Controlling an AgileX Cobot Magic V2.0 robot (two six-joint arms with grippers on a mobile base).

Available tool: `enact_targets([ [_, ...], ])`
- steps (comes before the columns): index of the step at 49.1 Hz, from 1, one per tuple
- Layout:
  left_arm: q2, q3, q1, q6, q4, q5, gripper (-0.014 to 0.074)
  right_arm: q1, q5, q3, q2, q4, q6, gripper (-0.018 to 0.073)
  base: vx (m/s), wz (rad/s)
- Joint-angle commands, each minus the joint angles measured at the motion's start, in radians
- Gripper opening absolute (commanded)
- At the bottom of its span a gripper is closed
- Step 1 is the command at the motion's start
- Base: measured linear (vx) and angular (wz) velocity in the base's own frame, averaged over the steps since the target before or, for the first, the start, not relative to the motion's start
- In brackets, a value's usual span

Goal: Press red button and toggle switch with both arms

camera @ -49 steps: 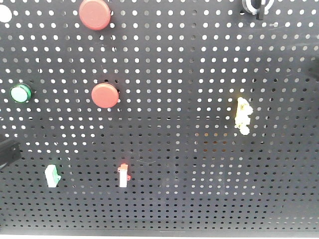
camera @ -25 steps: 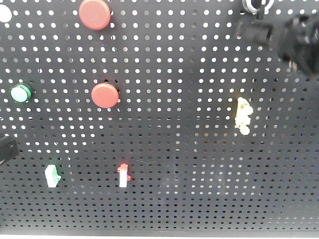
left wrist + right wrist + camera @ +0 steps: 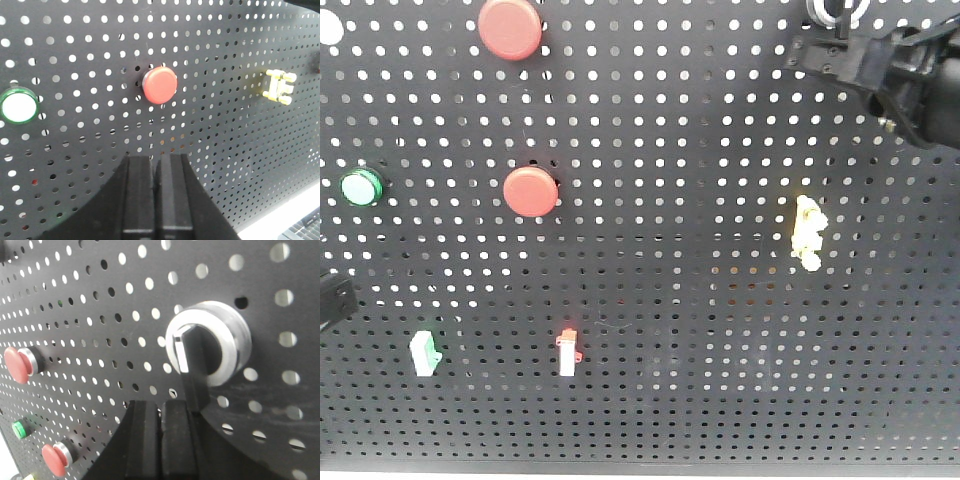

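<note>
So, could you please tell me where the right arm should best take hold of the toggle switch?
I'd take the short black lever, not the silvery ring: it juts out of the toggle switch with flat sides, pointing down. Come straight at the board from the front, the right pincer, now shut, opened to straddle those sides.

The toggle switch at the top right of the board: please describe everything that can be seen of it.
The toggle switch is round: a shiny silvery ring, metal by its look, surrounds a black knob. A short black lever with a pale stripe points downward from it. It is mounted in the black perforated board, at the top edge in the front view. The right gripper, fingers closed, sits just beside the lever's lower end; contact cannot be confirmed.
</note>
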Motion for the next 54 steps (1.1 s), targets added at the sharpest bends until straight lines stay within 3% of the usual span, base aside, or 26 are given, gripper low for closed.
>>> enact_targets([
  [1, -0.001, -0.026, 0.000, -0.007, -0.011, -0.083, 0.0002, -0.001, -0.052, -0.053, -0.017, 0.051, -0.012, -0.0003, 0.00, 0.00],
  [16, -0.001, -0.026, 0.000, -0.007, -0.011, -0.073, 0.0002, -0.001, -0.075, -0.060, -0.017, 0.056, -0.011, -0.0003, 0.00, 0.00],
  [32, -0.001, -0.026, 0.000, -0.007, -0.011, -0.069, 0.0002, -0.001, -0.036, -0.060, -0.012, 0.139, -0.020, -0.0003, 0.00, 0.00],
  [54, -0.001, -0.026, 0.000, -0.007, -0.011, -0.039, 0.0002, -0.003, -0.112, -0.060, -0.012, 0.091, -0.034, -0.0003, 0.00, 0.00],
])
